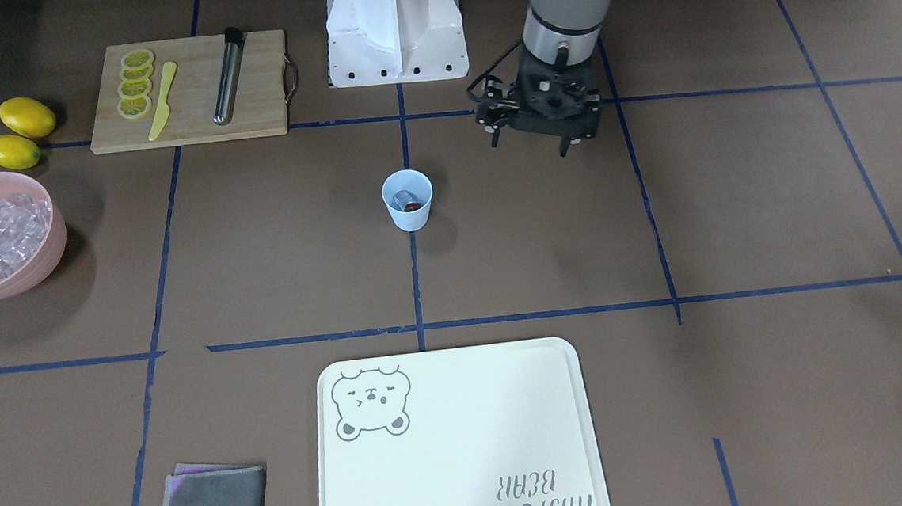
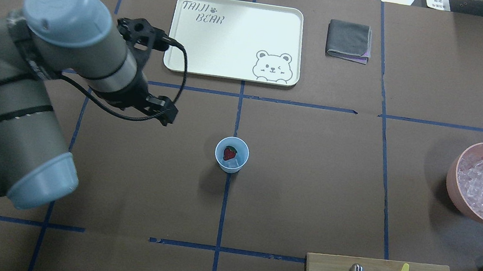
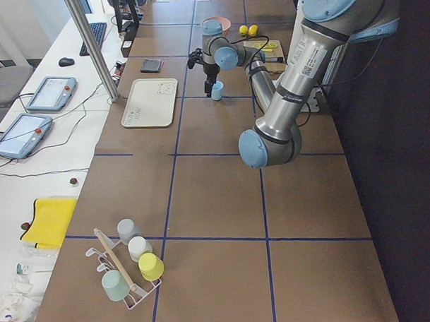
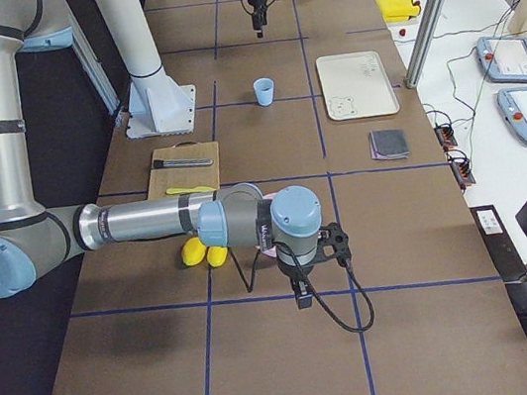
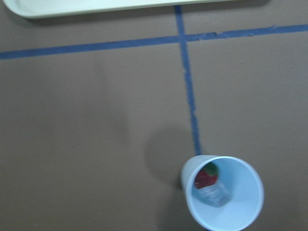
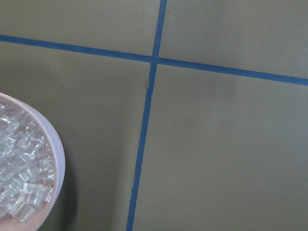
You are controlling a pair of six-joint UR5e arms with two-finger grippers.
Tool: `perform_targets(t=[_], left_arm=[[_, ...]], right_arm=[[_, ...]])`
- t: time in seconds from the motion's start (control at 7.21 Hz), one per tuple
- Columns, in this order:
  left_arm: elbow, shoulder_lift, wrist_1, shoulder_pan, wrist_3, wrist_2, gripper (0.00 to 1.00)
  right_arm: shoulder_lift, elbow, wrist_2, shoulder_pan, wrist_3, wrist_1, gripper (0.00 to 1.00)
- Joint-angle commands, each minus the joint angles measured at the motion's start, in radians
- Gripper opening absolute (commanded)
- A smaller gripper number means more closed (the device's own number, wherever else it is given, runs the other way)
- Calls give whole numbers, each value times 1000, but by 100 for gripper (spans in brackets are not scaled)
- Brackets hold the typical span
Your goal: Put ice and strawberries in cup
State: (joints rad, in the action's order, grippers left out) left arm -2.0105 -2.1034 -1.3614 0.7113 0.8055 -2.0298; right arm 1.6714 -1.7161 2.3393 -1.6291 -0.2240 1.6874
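Cup (image 1: 409,216) held strawberry (image 2: 230,153) and ice (image 5: 214,195); you seemingly had nothing left. Left gripper (image 1: 541,120), overhead at its ten o'clock: open and empty.

table (image 2: 309,187): brown paper — blue tape grid | side desk (image 3: 7,189): white (two tablets (image 3: 51,92) on it) | pole (image 3: 91,49): metal

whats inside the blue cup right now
A red strawberry and a clear ice cube lie side by side in the cup. Whatever sits under them at the bottom is covered, so more ice there cannot be ruled out.
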Motion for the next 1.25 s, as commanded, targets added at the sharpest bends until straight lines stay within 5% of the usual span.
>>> perform_targets(t=[0.0,0.83,1.11], left_arm=[[-62,151,44,187,-286,-91,100],[-45,587,33,629,-912,-276,100],[132,599,30,806,-1123,-353,100]], right_arm=[[1,7,0,0,0,0,99],[5,6,0,0,2,0,99],[5,4,0,0,0,0,99]])
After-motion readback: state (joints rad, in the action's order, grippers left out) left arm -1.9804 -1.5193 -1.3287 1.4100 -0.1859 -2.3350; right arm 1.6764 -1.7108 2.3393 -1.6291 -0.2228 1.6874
